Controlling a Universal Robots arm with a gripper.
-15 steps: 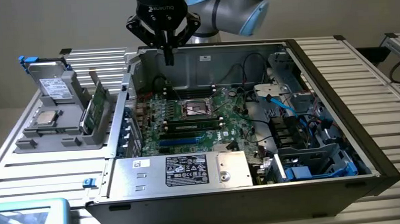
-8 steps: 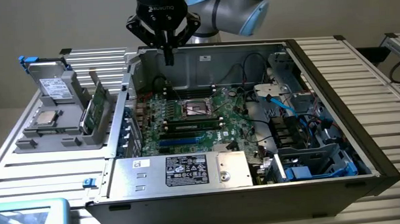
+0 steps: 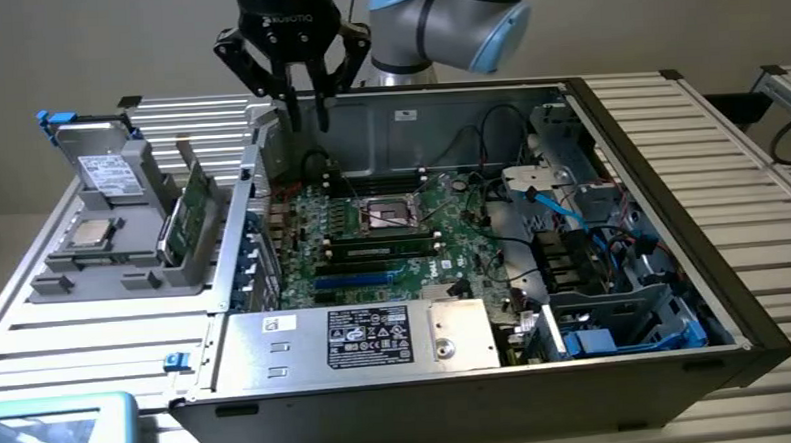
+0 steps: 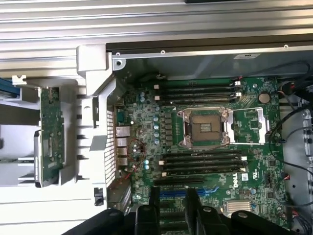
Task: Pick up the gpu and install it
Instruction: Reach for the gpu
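The gpu is a small green card standing on edge in a grey holder, at the exterior view's left of the open computer case. In the wrist view the gpu sits in the same holder, outside the case wall. My gripper hangs above the back corner of the case on the exterior view's left, over the edge of the motherboard. It is apart from the gpu. The black fingers stand open over the board, the gripper holding nothing.
The green motherboard lies in the case with a bare CPU socket and memory slots. A silver labelled box fills the near corner. Cables and drive bays crowd the exterior view's right. A grey drive stands in the holder.
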